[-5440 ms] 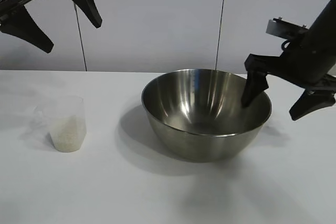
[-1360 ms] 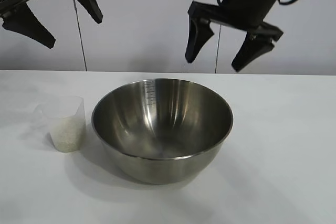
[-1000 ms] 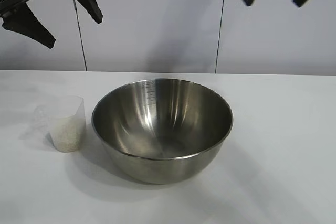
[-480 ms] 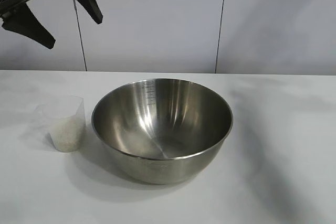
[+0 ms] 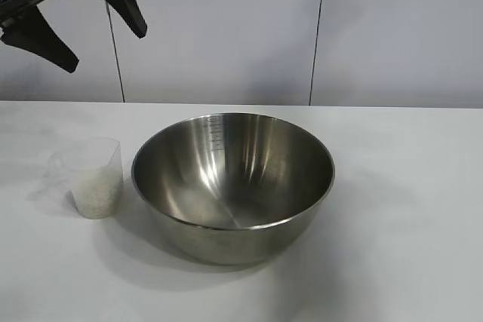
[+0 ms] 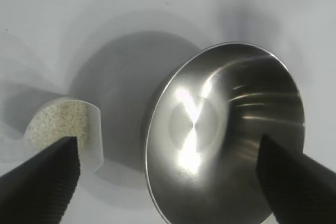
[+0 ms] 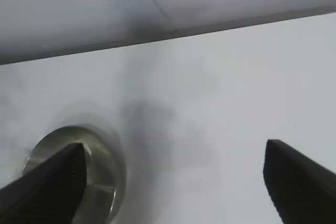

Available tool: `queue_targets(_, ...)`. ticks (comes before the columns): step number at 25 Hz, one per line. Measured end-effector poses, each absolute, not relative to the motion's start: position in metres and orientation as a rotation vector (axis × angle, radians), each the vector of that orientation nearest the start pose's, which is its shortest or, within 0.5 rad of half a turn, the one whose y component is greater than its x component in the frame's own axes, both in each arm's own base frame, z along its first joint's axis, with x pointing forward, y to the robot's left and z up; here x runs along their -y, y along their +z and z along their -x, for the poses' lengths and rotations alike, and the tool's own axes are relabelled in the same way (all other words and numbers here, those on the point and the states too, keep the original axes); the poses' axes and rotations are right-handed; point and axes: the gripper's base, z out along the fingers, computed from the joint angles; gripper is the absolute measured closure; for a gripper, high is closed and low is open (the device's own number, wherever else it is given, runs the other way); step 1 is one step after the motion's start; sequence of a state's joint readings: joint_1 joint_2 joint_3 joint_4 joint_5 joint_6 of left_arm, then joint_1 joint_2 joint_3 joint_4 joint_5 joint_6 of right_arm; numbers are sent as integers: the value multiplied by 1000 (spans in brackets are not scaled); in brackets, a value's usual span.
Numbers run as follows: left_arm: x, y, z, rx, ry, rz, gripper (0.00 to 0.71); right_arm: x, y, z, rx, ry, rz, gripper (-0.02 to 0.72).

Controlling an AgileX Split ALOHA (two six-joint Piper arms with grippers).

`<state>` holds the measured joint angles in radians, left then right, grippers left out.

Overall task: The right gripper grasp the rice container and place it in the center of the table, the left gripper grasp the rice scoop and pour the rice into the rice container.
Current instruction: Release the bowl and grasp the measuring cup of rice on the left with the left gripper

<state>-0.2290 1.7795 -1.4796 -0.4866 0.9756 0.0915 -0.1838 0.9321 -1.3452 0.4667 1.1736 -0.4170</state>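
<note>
We see a shiny steel mixing bowl (measuring marks visible inside) sitting empty at the middle of the white desk. Just beside it, at the view's left, stands a clear plastic measuring cup partly filled with rice. Farther back, the left gripper hangs high above the cup, jaws wide apart. The right gripper, holding nothing, also has its jaws apart.

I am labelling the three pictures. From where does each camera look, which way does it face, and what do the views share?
Exterior: outside the rig, level over the table, facing bowl and rice scoop; left tool at top left.
Left wrist: looks down between its open fingers at both.
Right wrist: looks along the table past its open fingers at the bowl's edge.
All three show the bowl.
</note>
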Motion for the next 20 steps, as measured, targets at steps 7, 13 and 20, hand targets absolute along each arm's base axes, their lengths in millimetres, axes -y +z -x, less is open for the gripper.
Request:
queue_targets(7, 119, 283, -364, -2720, -629, -185, 53, 3, 437, -45, -2090, -148, 23, 82)
queue_targets(13, 119, 283, -364, -2718, -615, -192, 53, 2, 395, -12, -2155, -94, -52, 83)
queue_targets(20, 119, 283, -364, -2718, -616, -193, 53, -2, 361, 32, -2042, -50, -35, 83)
